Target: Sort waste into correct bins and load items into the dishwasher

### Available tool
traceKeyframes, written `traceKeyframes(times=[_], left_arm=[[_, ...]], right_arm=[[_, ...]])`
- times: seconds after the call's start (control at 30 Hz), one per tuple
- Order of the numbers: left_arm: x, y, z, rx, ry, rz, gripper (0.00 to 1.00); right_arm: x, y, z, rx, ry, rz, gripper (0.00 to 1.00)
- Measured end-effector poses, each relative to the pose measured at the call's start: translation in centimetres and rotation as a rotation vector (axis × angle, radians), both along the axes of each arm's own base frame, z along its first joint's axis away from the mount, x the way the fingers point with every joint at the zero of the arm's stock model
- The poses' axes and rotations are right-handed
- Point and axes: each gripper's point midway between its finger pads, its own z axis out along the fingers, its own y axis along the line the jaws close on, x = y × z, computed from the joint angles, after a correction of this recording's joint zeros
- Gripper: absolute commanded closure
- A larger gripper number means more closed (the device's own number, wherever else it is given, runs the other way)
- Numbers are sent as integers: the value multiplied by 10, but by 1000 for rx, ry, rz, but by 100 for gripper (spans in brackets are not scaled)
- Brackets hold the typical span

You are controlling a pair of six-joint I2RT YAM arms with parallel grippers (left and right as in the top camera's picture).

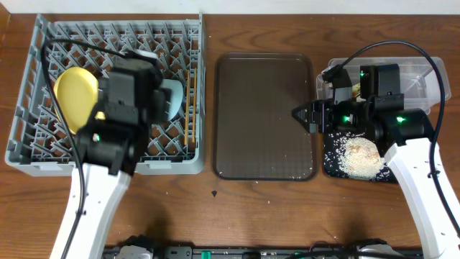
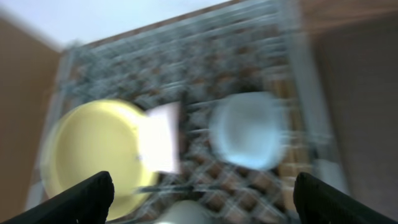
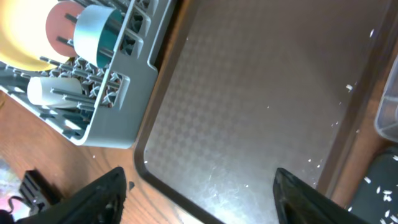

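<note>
The grey dish rack (image 1: 172,167) fills the upper left of the overhead frame, its grid of upright pegs showing; the yellow plate (image 1: 75,97) stands tilted on edge in its left part; the light-blue bowl (image 1: 175,101) is tipped on its side toward the right; the wooden chopsticks (image 1: 190,108) lie just inside the right wall, running up and down the frame; the white bowl (image 3: 46,90) rests on its side among the pegs; at upper right sits the clear tub (image 1: 424,75); touching its lower edge, the black tray (image 1: 334,162) holds a heap of white rice-like scraps (image 1: 361,155), loose grains scattered around it.
</note>
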Motion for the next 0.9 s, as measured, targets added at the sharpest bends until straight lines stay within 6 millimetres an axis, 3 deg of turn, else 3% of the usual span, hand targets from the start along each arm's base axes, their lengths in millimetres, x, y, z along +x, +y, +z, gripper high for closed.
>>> traceKeyframes(times=[0.1,0.17,0.37,0.5,0.7,0.9], left_arm=[[-22,-34,10,-88,-10,-119,8],[-37,-44,21,-149,-34,-144,7],[-77,-40,38,-305,-67,-87,7],[-85,-38,41,-342,-79,-66,7],[-84,-38,37,-350,-61,-51,7],[-83,-39,35,-354,-52,-47,7]], right_arm=[[1,-1,8,-5,-39,1,4],[-4,-3,27,-5,-107,-2,1],[-33,-10,92,9,-331,-17,1],[-56,-13,127,31,-452,-21,1],[-70,-15,144,45,-511,-27,1],[-72,-19,139,26,-495,-39,1]])
